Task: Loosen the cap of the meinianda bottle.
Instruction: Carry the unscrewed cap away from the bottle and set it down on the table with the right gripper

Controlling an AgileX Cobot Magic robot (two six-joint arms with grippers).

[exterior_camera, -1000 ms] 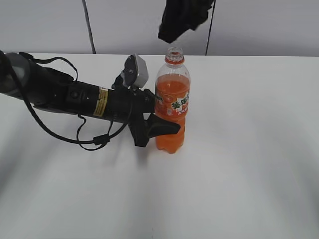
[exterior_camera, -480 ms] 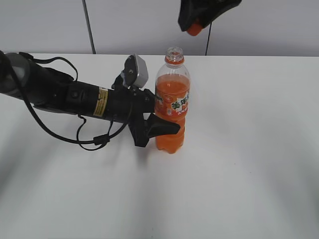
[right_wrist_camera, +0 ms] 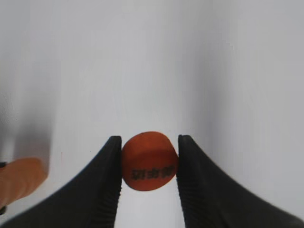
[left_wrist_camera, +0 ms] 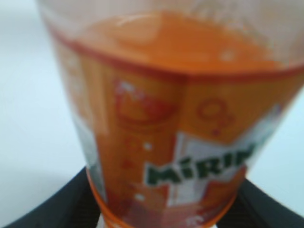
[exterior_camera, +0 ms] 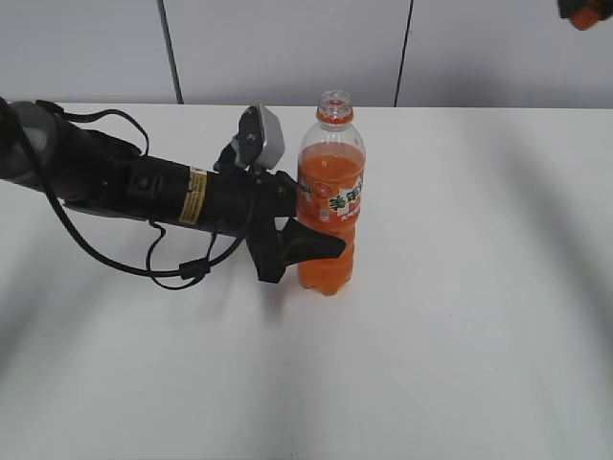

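We are gripping the meinianda bottle (exterior_camera: 330, 206) around its lower body with our left gripper (exterior_camera: 308, 241), fingers closed against both sides; it is standing upright on the white table (exterior_camera: 460, 316) with its neck open. Our right gripper (right_wrist_camera: 148, 164) is pinching the cap (right_wrist_camera: 149, 161) between its fingers, well apart from the bottle, up at the far right.
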